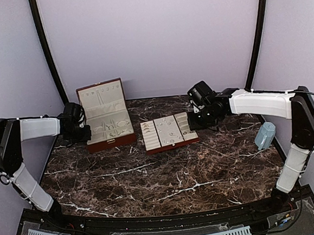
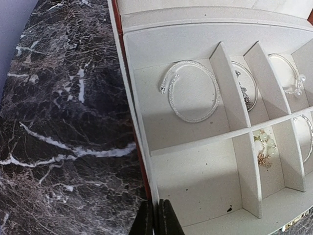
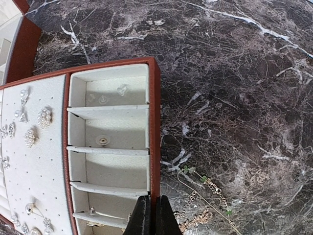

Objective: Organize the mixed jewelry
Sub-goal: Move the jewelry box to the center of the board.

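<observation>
**Loose chain, lower right of right-wrist view**

Mixed jewelry [image 3: 44,116]: mostly sorted in slotted tray [image 3: 155,122] and box [image 2: 131,98]. One thin chain [image 3: 213,188] lies on worktop [image 3: 234,98], just right of right hand [image 3: 151,215], running diagonally toward lower right. Right hand nearer than left hand [image 2: 156,218]. Both closed, left on the box's side wall, right on the tray's edge.

You will find the tabletop [image 1: 151,178] to be a dark, stone-look slab with white veining and a smooth, faintly sheened face. The box [image 1: 111,143] and the tray [image 3: 155,127] have smooth reddish-brown walls, lined in a matt cream, cloth-like nap. The bangle [image 2: 192,91] is silvery metal with a finely beaded, sparkling surface; the studs [image 3: 44,116] look pearly and glossy; the chain [image 3: 198,218] is gold-toned metal.
</observation>
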### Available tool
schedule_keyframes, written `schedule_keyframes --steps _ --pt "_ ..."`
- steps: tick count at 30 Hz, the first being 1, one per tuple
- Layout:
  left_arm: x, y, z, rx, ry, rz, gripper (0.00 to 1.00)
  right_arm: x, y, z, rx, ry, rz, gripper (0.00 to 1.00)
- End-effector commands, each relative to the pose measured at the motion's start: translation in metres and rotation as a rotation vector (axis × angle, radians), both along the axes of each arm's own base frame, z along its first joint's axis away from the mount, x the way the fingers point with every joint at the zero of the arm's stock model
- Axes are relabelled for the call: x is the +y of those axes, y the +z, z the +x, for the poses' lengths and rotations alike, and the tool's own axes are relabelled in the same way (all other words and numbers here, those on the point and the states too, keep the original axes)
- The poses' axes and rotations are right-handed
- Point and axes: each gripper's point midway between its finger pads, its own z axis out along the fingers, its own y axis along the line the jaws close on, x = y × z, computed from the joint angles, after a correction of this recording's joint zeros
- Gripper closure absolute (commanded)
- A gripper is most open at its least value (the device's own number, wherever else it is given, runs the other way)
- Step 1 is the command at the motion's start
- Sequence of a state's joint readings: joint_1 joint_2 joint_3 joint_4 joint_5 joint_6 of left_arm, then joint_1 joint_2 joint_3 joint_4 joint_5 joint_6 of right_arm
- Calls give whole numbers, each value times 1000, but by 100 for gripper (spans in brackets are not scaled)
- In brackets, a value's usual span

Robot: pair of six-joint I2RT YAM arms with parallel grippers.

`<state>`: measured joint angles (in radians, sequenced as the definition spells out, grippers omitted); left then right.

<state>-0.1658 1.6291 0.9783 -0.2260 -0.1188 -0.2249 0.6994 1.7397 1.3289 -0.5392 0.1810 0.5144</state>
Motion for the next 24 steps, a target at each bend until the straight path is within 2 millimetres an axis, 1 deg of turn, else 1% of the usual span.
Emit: schedule_keyframes --steps 1,5,8,14,16,19,20,21,24 --pt "-42 -12 -24 71 -93 -53 100 6 39 13 -71 -33 79 100" --pt "-61 -6 -32 52 -116 -62 100 7 43 15 -71 -40 74 100" --pt "-75 -6 -41 42 -127 -71 100 7 45 16 -70 -44 75 100" --pt "-112 -12 -65 63 -160 -104 100 8 46 19 -64 -52 63 100" --pt "-130 -12 -75 67 -184 -119 100 8 47 20 -62 -56 60 100" --pt "-149 -11 -86 72 -195 -143 100 7 43 19 -46 -61 51 100" --pt "-158 -11 -92 80 -198 -158 100 7 41 18 -39 -61 46 100" --pt "-163 -11 -95 85 -198 -166 100 6 39 17 -32 -62 42 100" --pt "-184 -10 -111 101 -197 -220 100 3 32 12 -8 -70 30 100"
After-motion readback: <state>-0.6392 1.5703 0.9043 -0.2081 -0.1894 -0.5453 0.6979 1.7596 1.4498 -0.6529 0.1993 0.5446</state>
